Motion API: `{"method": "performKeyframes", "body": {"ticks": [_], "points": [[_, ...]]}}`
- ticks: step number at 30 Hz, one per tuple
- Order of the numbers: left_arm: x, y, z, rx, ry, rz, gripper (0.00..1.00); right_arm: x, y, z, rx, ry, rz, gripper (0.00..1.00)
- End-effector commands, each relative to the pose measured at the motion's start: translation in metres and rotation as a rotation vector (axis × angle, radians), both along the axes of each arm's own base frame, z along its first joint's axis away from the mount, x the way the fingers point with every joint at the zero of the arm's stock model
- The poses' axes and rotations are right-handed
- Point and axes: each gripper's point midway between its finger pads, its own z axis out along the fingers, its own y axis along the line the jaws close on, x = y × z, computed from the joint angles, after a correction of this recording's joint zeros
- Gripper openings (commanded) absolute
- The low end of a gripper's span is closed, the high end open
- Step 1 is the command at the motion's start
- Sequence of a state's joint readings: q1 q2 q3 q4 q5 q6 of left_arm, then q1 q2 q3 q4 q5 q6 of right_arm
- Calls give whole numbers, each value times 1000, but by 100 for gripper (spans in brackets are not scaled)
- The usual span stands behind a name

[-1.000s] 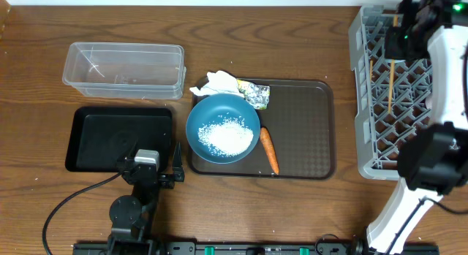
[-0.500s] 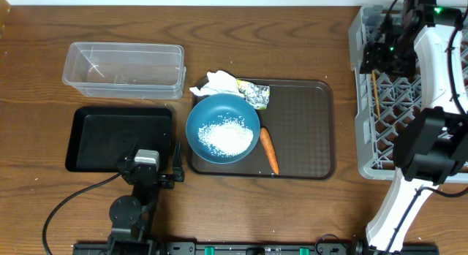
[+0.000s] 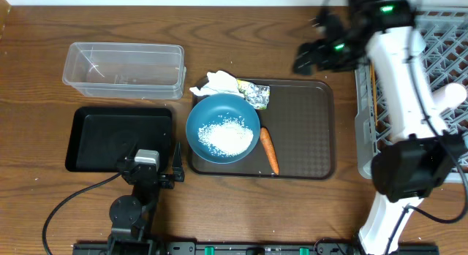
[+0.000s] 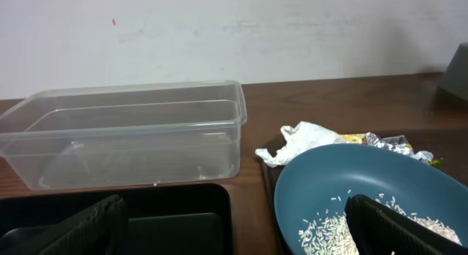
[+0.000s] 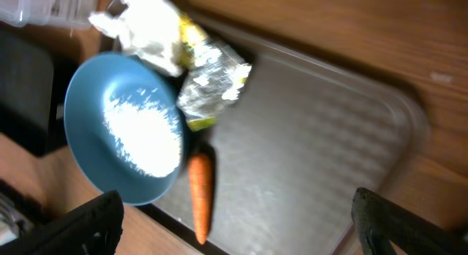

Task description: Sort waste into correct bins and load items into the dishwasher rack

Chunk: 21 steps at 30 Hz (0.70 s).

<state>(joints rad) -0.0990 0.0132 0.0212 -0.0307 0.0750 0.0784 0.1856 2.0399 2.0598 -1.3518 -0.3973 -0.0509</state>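
Right gripper [image 3: 307, 58], jaws apart, over brown tray [image 3: 314, 131]

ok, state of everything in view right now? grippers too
clear tub: looks empty
black bin: empty
blue bowl: upright, holding rice
carrot: lying on brown tray
tissue: crumpled
foil wrapper: crumpled
left gripper: open, empty
right gripper: open, empty

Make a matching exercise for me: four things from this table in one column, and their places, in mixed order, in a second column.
Things
1. rice
2. carrot
3. clear tub
4. foil wrapper

Places
A. on the far side of the black bin
B. in the dark-blue bowl
C. beside the white tissue
D. on the brown tray, right of that bowl

Pairs: 1-B, 2-D, 3-A, 4-C
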Motion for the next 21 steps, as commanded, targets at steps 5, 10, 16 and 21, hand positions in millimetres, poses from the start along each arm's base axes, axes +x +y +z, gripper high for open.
{"method": "performKeyframes", "body": {"ticks": [5,10,16,21], "points": [[-1,-1,-16,-1,48,-5,98,-20,70,-51,-26,11,120,99],[-1,-1,-16,-1,48,-5,98,-29,91,-79,-67,-14,175,99],[-1,-1,-16,-1,48,-5,98,-40,102,-84,-71,-2,207,99],[-1,-1,-16,-1,48,-5,98,-33,91,-81,-62,21,115,99]]}}
